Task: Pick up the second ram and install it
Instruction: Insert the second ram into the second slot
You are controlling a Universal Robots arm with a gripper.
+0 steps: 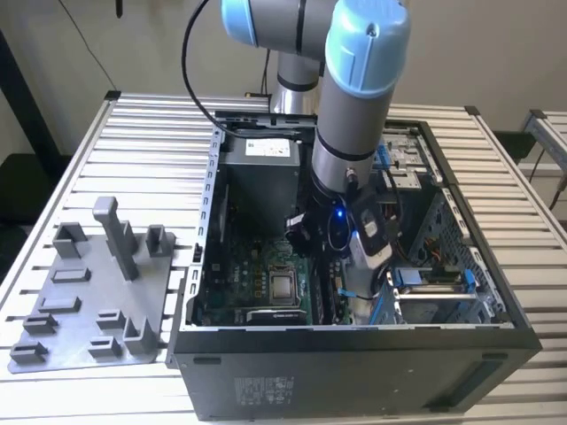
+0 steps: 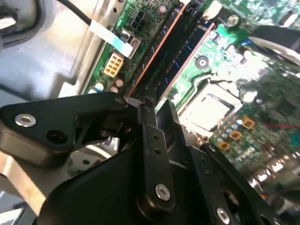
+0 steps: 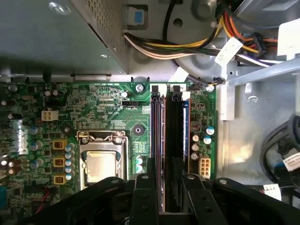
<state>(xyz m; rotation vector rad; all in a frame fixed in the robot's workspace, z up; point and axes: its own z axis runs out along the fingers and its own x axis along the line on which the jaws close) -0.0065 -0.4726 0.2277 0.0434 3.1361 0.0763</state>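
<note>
Green motherboard [image 3: 108, 108] fills the floor of the open computer case [image 1: 354, 354], and the gripper [image 3: 161, 197] is down inside it, right over the memory slots [image 3: 164, 140] beside the processor socket [image 3: 101, 164]. In the first wrist view the black fingers [image 3: 143, 197] sit narrow, straddling a thin dark edge running along one slot; that looks like the second ram [image 3: 161, 154], standing on edge in the slot nearest the socket, pinched or pressed at its near end. I'd call this the seating step: pickup done, stick lined up in its slot. Whether it is fully clicked home I cannot tell. The grey holder tray [image 1: 89, 301] on the counter [image 1: 142, 133], well apart from the case, looks bare of sticks. Finishing calls for straight, even downward pressure, no tilt.
</note>
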